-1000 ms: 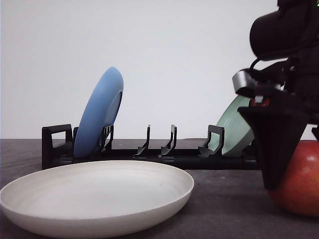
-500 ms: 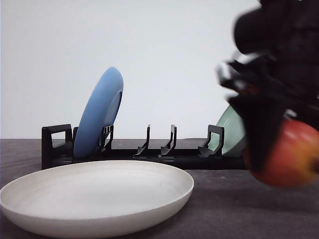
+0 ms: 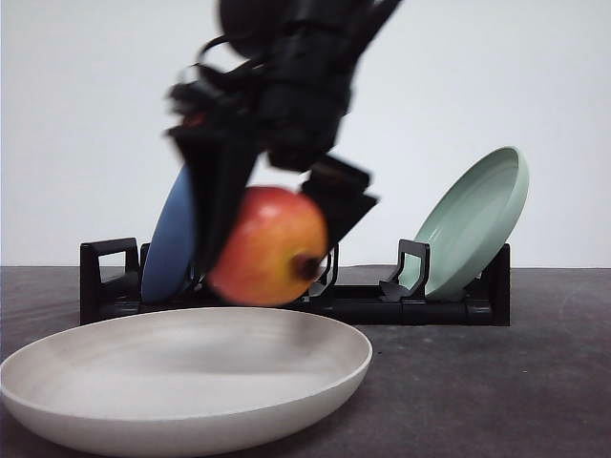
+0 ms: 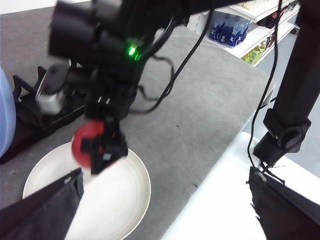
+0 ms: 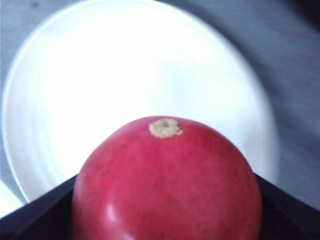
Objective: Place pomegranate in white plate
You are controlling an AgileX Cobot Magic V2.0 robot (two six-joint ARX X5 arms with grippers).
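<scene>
Front view: my right pincer (image 3: pixel 272 224) grips the pomegranate (image 3: pixel 268 246) between its fingers, holding it in the air just above the plate (image 3: pixel 186 377) that rests on the dark counter (image 3: pixel 477 391). Behind stands a black rack (image 3: pixel 286 291) with a blue plate (image 3: pixel 172 243) and a green plate (image 3: pixel 474 221) leaning in it. Left wrist view: my left pincer's (image 4: pixel 165 210) fingers stand wide apart and empty, well above the counter.

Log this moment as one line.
right gripper: holding pomegranate | above white plate, not touching | left gripper: open, idle
</scene>
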